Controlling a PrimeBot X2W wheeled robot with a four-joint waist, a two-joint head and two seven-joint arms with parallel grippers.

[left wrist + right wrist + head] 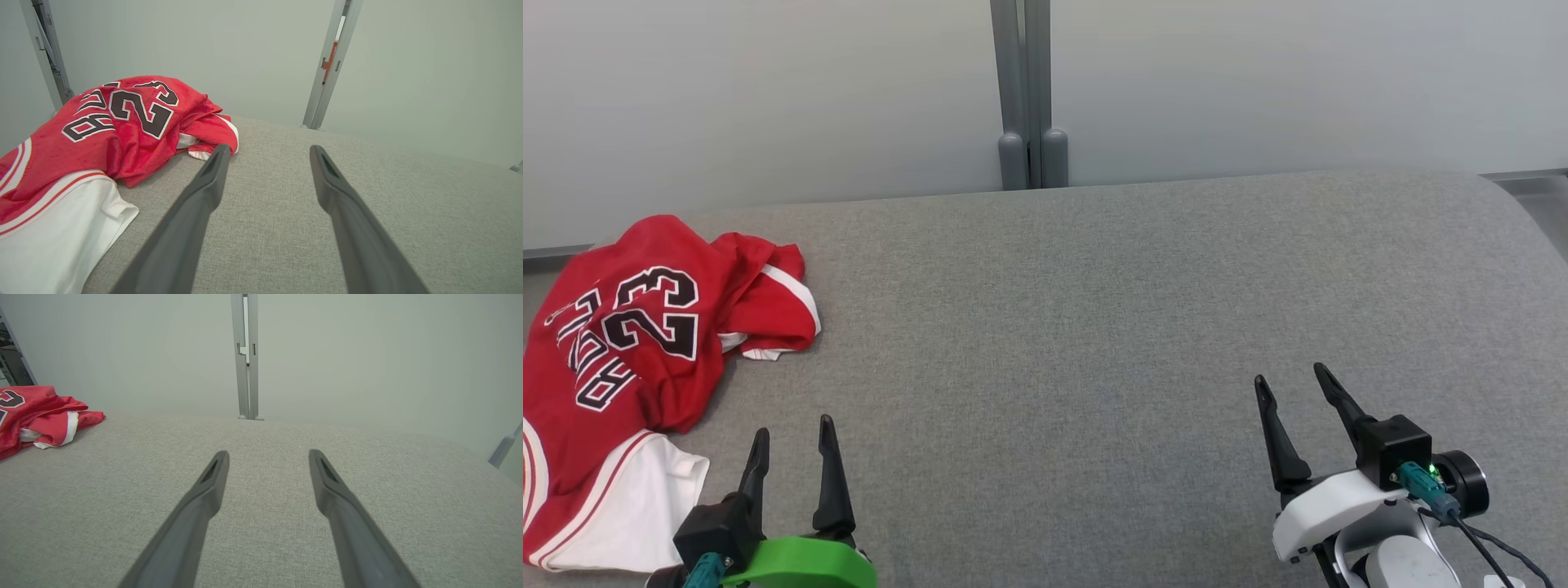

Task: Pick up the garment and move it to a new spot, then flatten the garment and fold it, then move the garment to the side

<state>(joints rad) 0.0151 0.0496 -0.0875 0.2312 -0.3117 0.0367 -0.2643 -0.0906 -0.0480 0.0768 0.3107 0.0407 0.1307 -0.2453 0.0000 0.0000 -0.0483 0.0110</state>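
The garment (629, 359) is a red jersey with the number 23 and white trim, lying crumpled at the left end of the grey fabric surface (1094, 327). My left gripper (794, 431) stands open just right of its white hem, not touching it. In the left wrist view the garment (102, 134) lies left of the open left gripper (267, 153). At the lower right my right gripper (1290, 377) is open and empty, far from the jersey. The right wrist view has the open right gripper (267, 453) over bare fabric, with the garment (36, 412) at the far left.
Pale wall panels stand behind the surface, joined by a grey metal post (1029, 98) at the back middle. The surface's right end curves off near the corner (1527, 212). Bare grey fabric stretches between the jersey and the right gripper.
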